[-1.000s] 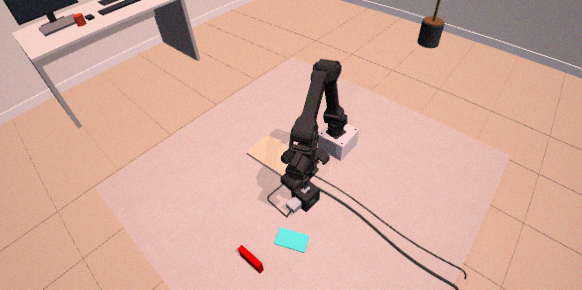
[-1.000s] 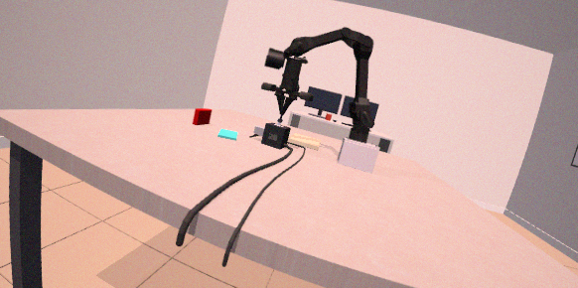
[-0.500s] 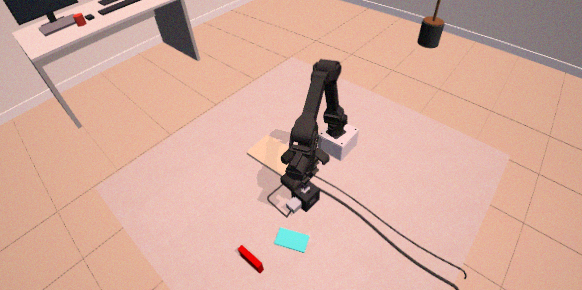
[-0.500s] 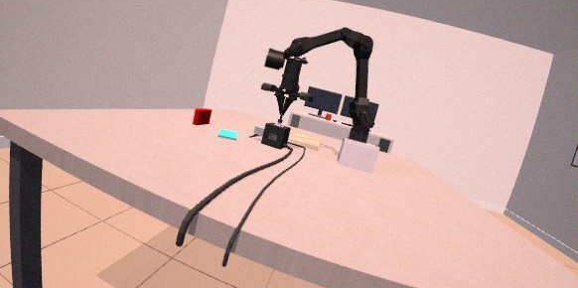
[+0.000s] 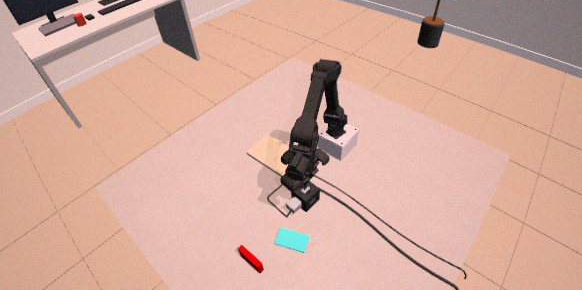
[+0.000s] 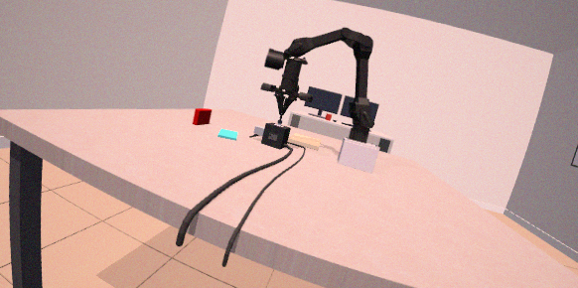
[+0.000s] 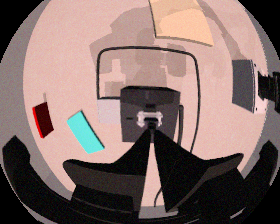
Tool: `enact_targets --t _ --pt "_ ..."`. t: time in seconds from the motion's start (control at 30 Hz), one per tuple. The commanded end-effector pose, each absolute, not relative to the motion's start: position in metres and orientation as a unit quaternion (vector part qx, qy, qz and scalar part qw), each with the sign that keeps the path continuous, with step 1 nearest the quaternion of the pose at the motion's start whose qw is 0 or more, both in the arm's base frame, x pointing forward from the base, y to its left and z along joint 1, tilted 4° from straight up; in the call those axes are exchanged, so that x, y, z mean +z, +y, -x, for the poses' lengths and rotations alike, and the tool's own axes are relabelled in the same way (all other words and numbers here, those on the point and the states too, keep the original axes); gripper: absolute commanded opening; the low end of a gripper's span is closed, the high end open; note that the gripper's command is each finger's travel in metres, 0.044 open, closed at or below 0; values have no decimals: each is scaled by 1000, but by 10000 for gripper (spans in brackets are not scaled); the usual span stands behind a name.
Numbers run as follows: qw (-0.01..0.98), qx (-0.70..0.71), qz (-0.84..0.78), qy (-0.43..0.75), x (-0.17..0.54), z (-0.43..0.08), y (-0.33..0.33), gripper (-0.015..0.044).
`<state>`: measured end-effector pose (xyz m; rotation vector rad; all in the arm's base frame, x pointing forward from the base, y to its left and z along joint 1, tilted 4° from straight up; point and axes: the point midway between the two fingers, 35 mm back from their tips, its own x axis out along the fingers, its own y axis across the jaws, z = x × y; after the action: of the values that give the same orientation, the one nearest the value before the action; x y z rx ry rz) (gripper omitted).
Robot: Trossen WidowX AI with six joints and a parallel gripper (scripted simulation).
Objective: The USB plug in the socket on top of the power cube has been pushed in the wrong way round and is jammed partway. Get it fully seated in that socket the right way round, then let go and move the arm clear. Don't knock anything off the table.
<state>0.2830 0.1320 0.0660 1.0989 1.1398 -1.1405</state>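
Observation:
The power cube (image 5: 311,202) (image 6: 275,137) (image 7: 131,106) is black and stands upright on the table. A small pale, lobed piece (image 7: 142,119) shows around the socket area on its top. My gripper (image 6: 281,117) (image 7: 151,133) points down right above the cube's top, its fingertips nearly together, shut on the USB plug. The plug (image 6: 280,122) is tiny and mostly hidden by the fingertips. It is at the socket, but its depth and which way round it sits cannot be told.
A light grey block (image 5: 294,205) (image 7: 108,111) with a thin looping cable sits beside the cube. A cyan slab (image 5: 292,240) (image 7: 86,132), a red block (image 5: 250,259) (image 6: 202,116) and a tan board (image 5: 267,152) (image 7: 183,22) lie around. Two black cables (image 6: 214,196) run over the table's edge.

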Motion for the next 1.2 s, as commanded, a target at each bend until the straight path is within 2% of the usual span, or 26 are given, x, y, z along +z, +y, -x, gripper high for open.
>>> enact_targets --t 0.0,1.17 --pt "563 -485 -462 484 64 -283 131 0" --pt "563 -485 -462 484 60 -283 130 0"
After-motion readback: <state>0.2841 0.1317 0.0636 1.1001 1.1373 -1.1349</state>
